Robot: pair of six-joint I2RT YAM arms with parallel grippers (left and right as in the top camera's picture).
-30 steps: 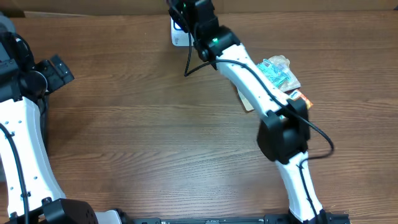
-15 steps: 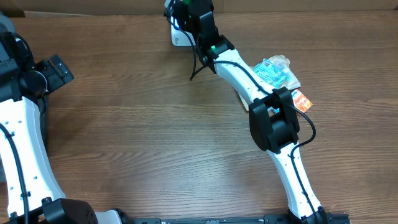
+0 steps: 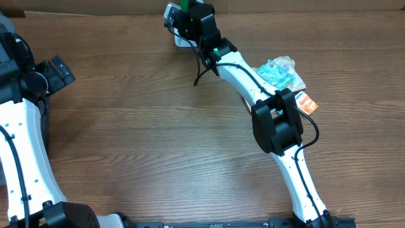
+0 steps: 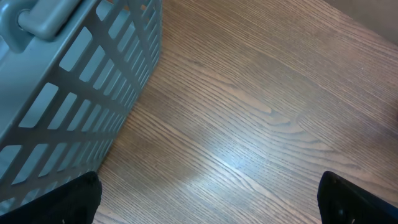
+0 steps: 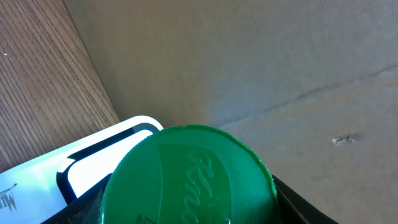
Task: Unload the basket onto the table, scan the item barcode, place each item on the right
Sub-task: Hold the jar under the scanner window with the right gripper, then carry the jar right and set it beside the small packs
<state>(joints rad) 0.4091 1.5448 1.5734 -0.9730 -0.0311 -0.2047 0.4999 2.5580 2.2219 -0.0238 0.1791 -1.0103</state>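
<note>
The right pincer (image 3: 184, 14) is at the far edge of the table (image 3: 139, 126), closed partway on a green-lidded item (image 5: 186, 174). In the right wrist view dark fingers (image 5: 87, 208) press in at both sides of the round lid, which bears raised script and fills the lower part of that view. Just beyond and below the item lies a white scanner (image 5: 37, 177) with a dark-framed window, flat on the table against a cardboard wall (image 5: 280, 62). From overhead the item hangs over the scanner's far end; whether the two touch cannot be told. The right arm stretches from the near edge diagonally across the table. Beside its elbow, on the right, lie a teal packet (image 3: 278, 73) and, nearer, an orange packet (image 3: 307, 101) partly hidden by the arm. The left pincer (image 4: 214, 198) is well apart at the left side, spread wide and holding nothing, its two dark tips at the lower corners of its wrist view, bare wood between them. A grey slatted basket (image 4: 68, 93) stands just beside it.
</note>
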